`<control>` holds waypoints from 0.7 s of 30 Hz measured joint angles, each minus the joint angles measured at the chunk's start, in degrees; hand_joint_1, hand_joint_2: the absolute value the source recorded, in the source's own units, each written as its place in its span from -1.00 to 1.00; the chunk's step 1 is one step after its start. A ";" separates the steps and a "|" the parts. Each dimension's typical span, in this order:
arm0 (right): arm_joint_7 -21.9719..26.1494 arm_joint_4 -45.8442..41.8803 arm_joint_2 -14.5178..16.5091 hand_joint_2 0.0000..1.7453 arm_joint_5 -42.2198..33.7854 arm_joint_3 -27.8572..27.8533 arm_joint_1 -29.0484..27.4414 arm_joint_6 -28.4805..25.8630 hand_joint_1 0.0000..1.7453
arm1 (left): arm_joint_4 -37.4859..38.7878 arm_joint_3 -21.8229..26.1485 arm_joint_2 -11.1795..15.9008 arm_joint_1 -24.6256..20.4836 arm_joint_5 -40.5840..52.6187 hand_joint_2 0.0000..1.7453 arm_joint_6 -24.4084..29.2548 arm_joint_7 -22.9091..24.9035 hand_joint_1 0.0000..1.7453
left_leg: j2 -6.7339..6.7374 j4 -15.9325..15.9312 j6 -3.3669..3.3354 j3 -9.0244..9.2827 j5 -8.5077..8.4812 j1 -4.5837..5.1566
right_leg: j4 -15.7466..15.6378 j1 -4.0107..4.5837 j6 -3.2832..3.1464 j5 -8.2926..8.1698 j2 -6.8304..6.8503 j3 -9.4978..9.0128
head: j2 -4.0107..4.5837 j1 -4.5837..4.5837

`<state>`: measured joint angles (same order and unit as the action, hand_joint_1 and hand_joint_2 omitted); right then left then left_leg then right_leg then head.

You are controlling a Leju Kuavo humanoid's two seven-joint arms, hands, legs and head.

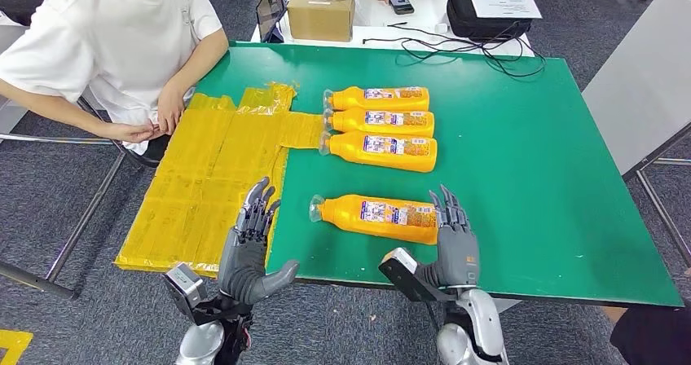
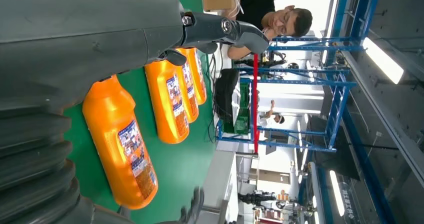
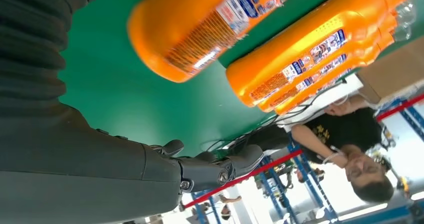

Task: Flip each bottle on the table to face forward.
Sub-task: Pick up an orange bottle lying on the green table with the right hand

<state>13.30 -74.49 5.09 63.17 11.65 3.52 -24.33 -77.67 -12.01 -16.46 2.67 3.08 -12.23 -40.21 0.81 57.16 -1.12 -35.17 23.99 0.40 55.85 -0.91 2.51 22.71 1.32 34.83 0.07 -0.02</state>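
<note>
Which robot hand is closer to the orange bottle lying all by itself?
The right hand. Its fingertips reach the base end of the lone orange bottle. The left hand sits apart, off the cap end, over the yellow sheet.

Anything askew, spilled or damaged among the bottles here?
No spills or damage. The nearest bottle lies alone, slightly slanted, apart from the neat row of three bottles. Both hands are open.
</note>
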 joint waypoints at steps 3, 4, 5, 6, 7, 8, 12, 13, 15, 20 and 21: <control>-0.70 3.19 -0.60 1.00 1.09 0.78 3.43 1.30 -1.00 | 0.55 -0.15 0.00 -0.31 0.13 1.00 -0.68 0.01 -1.00 | 0.00 0.00 0.01 -0.01 -0.01 -0.01 | 0.02 0.01 0.00 0.00 0.00 0.00 | 0.00 -0.01; -0.95 4.17 -0.75 1.00 1.47 1.19 4.42 1.65 -1.00 | 0.70 -0.19 0.00 -0.48 0.24 1.00 -0.91 0.00 -1.00 | 0.00 0.00 0.01 -0.01 0.00 -0.01 | 0.02 0.01 0.00 0.00 0.00 0.01 | 0.00 -0.01; -1.29 5.14 -0.85 1.00 1.93 1.66 5.41 1.97 -1.00 | 0.86 -0.23 -0.01 -0.69 0.35 1.00 -1.17 -0.01 -1.00 | 0.00 0.00 0.01 -0.01 0.00 -0.01 | 0.02 0.01 0.00 0.00 0.00 0.01 | 0.00 0.00; -1.62 6.03 -0.90 1.00 2.33 2.15 6.45 2.27 -1.00 | 0.99 -0.28 -0.04 -0.94 0.47 1.00 -1.40 -0.01 -1.00 | 0.00 0.00 0.01 -0.02 0.00 -0.01 | 0.03 0.01 0.00 0.00 0.00 0.01 | 0.00 0.00; -1.96 7.07 -0.94 1.00 2.72 2.73 7.61 2.58 -1.00 | 1.15 -0.37 -0.09 -1.25 0.57 1.00 -1.62 0.00 -1.00 | 0.00 0.00 0.01 -0.02 0.00 -0.01 | 0.03 0.01 0.00 0.00 0.00 0.01 | 0.00 0.00; -2.45 8.25 -0.93 1.00 3.37 3.40 8.75 2.87 -1.00 | 1.36 -0.45 -0.15 -1.57 0.66 1.00 -1.86 0.00 -1.00 | 0.00 0.00 0.01 -0.02 0.00 -0.01 | 0.02 0.01 0.00 0.00 0.00 0.01 | 0.00 0.00; -4.79 12.64 -0.78 1.00 7.11 6.88 12.85 4.46 -1.00 | 2.19 -0.63 -0.46 -2.70 0.92 1.00 -2.27 0.01 -1.00 | 0.00 0.00 0.01 -0.03 -0.01 0.00 | 0.02 0.00 0.00 0.00 0.00 0.01 | 0.00 -0.01; -5.20 13.55 -0.66 1.00 7.68 7.81 13.74 5.12 -1.00 | 2.36 -0.68 -0.51 -2.92 0.94 1.00 -2.31 0.02 -1.00 | 0.00 0.00 0.00 -0.03 -0.01 0.00 | 0.02 0.00 0.00 0.00 0.00 0.01 | 0.00 -0.01; -5.90 15.31 -0.36 1.00 8.31 9.55 15.46 6.55 -1.00 | 2.65 -0.84 -0.61 -3.34 0.98 1.00 -2.40 0.02 -1.00 | 0.00 0.00 0.00 -0.03 -0.01 0.00 | 0.02 0.00 0.01 0.00 0.01 0.01 | 0.00 -0.01; -7.71 18.63 0.51 1.00 8.64 13.06 18.53 10.66 -1.00 | 3.11 -1.10 -0.77 -3.84 0.96 1.00 -2.38 0.02 -1.00 | 0.00 0.00 0.01 -0.02 -0.01 0.00 | 0.03 0.01 0.01 0.00 0.01 0.01 | 0.00 -0.01; -8.36 19.37 0.60 1.00 8.80 13.72 19.04 11.58 -1.00 | 3.15 -1.11 -0.79 -3.86 0.96 1.00 -2.23 0.02 -1.00 | 0.00 0.00 0.01 -0.03 -0.01 0.00 | 0.03 0.01 0.01 0.00 0.01 0.01 | 0.00 -0.01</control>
<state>4.94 -55.12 5.69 71.97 25.37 22.55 -12.76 -74.52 -13.13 -17.25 -1.19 4.04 -14.47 -40.19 0.80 57.16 -1.11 -35.20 23.97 0.40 55.88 -0.91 2.52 22.71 1.33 34.85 0.07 -0.03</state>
